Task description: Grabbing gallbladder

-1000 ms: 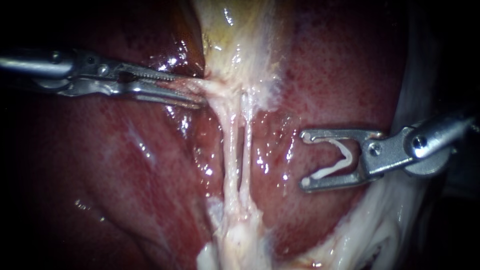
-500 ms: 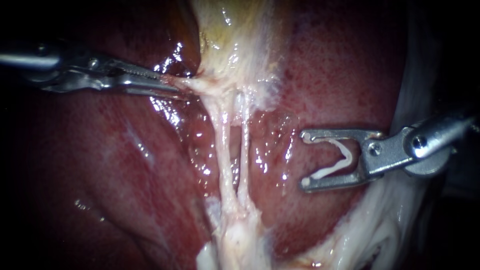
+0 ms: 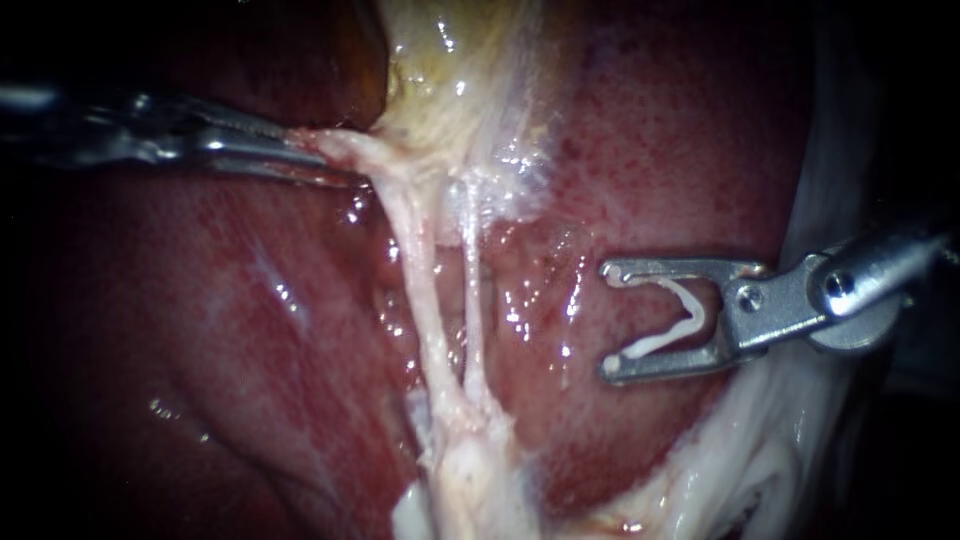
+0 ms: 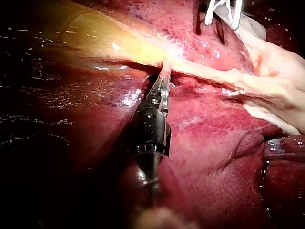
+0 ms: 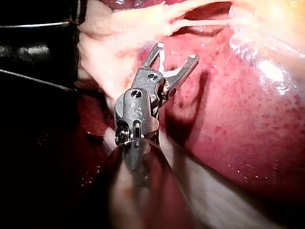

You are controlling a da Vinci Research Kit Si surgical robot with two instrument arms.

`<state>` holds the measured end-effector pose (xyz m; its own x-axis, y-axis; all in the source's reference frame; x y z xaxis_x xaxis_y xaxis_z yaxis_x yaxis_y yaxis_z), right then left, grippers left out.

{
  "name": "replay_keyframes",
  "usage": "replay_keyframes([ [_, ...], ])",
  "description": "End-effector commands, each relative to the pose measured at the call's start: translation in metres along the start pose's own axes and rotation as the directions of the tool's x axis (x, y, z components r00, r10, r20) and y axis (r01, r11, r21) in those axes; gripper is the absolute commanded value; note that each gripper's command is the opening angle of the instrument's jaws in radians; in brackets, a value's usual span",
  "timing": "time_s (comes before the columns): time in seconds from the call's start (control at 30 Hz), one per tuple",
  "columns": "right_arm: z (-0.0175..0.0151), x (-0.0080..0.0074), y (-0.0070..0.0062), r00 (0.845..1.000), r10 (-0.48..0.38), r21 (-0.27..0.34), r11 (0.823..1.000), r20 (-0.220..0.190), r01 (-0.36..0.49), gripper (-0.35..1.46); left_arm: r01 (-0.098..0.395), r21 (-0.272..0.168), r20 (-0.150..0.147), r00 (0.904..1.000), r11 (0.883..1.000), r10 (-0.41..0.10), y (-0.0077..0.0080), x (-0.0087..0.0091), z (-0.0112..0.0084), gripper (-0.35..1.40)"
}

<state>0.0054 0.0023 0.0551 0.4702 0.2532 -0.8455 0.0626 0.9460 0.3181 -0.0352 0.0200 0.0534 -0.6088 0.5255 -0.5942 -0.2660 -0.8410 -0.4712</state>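
The left instrument (image 3: 320, 158), entering from 9 o'clock in the endoscope view, has its jaws closed on a tag of pale tissue at the lower edge of the gallbladder (image 3: 450, 60), the yellowish sac at 12 o'clock. The gripped tissue stretches taut toward 9 o'clock. The left wrist view shows the same hold: the left instrument's jaws (image 4: 164, 78) meet on the whitish strip just under the yellow sac, with no gap between them.

From the held tissue, two pale tubes (image 3: 418, 290) run side by side down to a fatty white mass at 6 o'clock, slightly apart, with the wet red liver (image 3: 680, 150) behind and on either side of them.

At 3 o'clock the right instrument (image 3: 612, 320) hangs clear of the tubes. Its jaws stand wide apart with a white clip (image 3: 690, 318) seated between them, one leg against each jaw. The right wrist view shows it above the liver, touching no tissue.

The grab itself looks done and the gallbladder appears under tension. What seems left is holding that pull steady so the tubes stay spread.
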Motion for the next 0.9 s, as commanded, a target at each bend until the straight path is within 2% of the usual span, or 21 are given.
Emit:
replay_keyframes([
  [0.03,0.0000,0.0000,0.0000,1.000,0.000,0.000,1.000,0.000,0.000,0.48,0.003,0.003,-0.001,1.0000,1.000,-0.003,-0.0001,0.0002,-0.0006,-0.35],
  [0.27,0.0000,0.0000,0.0000,1.000,0.000,0.000,1.000,0.000,0.000,0.48,0.008,0.013,0.003,1.0000,1.000,-0.008,-0.0007,0.0007,-0.0026,-0.35],
  [0.9,0.0000,0.0000,0.0000,1.000,0.000,0.000,1.000,0.000,0.000,0.48,0.009,0.016,0.001,1.0000,1.000,-0.009,-0.0007,0.0007,-0.0027,-0.35],
])
